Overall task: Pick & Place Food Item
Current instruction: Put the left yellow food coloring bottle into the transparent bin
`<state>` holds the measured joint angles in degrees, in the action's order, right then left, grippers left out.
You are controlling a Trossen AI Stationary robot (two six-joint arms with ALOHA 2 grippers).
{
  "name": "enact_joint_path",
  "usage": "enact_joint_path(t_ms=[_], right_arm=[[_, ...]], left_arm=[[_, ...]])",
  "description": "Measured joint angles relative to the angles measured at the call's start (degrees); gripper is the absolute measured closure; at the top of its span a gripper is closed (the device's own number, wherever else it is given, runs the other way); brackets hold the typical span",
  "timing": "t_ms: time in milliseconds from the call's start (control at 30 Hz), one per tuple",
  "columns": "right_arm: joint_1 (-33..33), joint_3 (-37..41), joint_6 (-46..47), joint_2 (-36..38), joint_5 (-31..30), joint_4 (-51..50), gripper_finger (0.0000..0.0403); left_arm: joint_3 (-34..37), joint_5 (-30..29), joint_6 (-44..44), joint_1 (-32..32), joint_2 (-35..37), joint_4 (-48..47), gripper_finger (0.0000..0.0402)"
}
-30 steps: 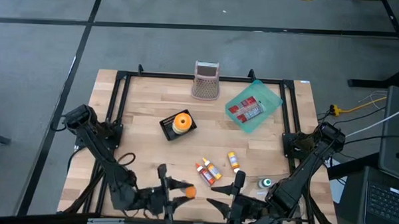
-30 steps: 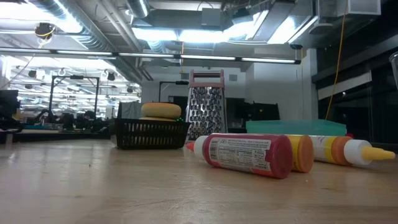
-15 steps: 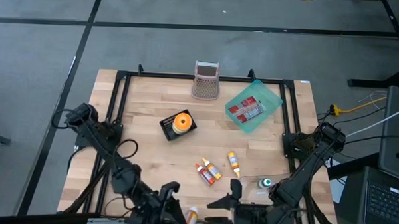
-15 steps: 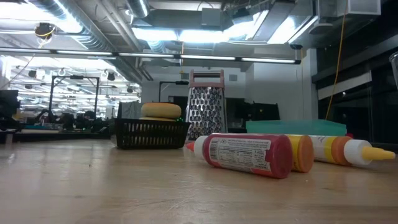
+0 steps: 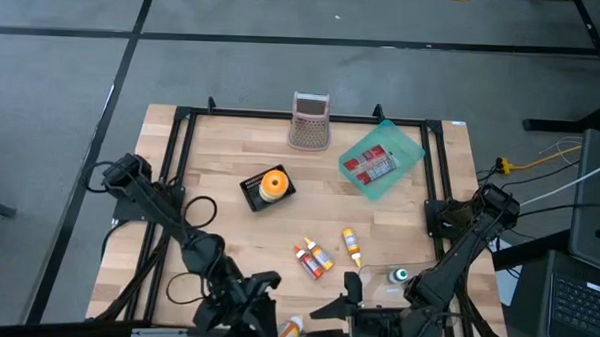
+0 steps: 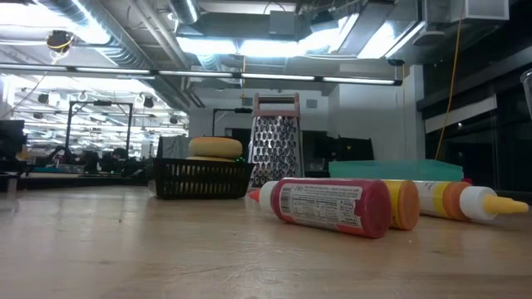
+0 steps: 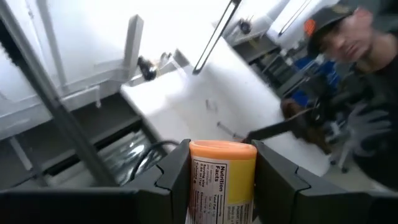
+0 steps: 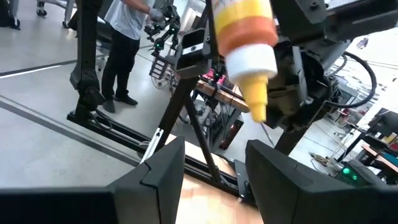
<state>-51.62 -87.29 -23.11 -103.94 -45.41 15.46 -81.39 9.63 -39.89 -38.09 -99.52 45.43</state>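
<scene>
My left gripper [image 5: 275, 323] is at the table's near edge, shut on a yellow squeeze bottle [image 5: 290, 331] with an orange band and a yellow nozzle [image 8: 254, 93]. My right gripper [image 5: 344, 295] hangs open just to its right, touching nothing; its wrist view looks at the held bottle [image 8: 244, 34]. On the table lie a red squeeze bottle [image 6: 328, 205] and a yellow one [image 6: 453, 200], both on their sides. A black basket [image 5: 267, 185] holds a round orange-yellow item [image 6: 214, 147]. My left gripper pinches the yellow bottle's body [image 7: 221, 186] between its two fingers [image 7: 176, 169], one on each side, just behind the orange band [image 7: 222, 149]. The bottle is lifted clear of the table. Its nozzle end hangs below the fingers.
A metal grater [image 5: 310, 121] stands at the far edge. A teal tray [image 5: 405, 152] with a red package [image 5: 368, 165] lies far right. A small green object [image 5: 400, 276] sits near right. A black frame [image 5: 181, 144] borders the table. People stand beyond the table [image 8: 127, 37].
My left gripper has drawn back toward the table's near edge and turned, carrying the bottle with it; the bottle now sits lower in the high view. My right gripper has also pulled back slightly toward the near edge. The things on the table have kept still.
</scene>
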Motion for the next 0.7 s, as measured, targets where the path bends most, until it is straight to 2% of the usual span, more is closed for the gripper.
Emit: enact_joint_path(t_ms=[400,700], right_arm=[[0.1,0.0,0.1,0.0,2.0,0.0,0.0234],[0.2,0.0,0.1,0.0,2.3,0.0,0.0234]], left_arm=[[0.0,6.9,7.8,4.2,-6.2,7.6,0.0271],[0.0,9.1,9.2,5.2,-6.6,9.9,0.0272]])
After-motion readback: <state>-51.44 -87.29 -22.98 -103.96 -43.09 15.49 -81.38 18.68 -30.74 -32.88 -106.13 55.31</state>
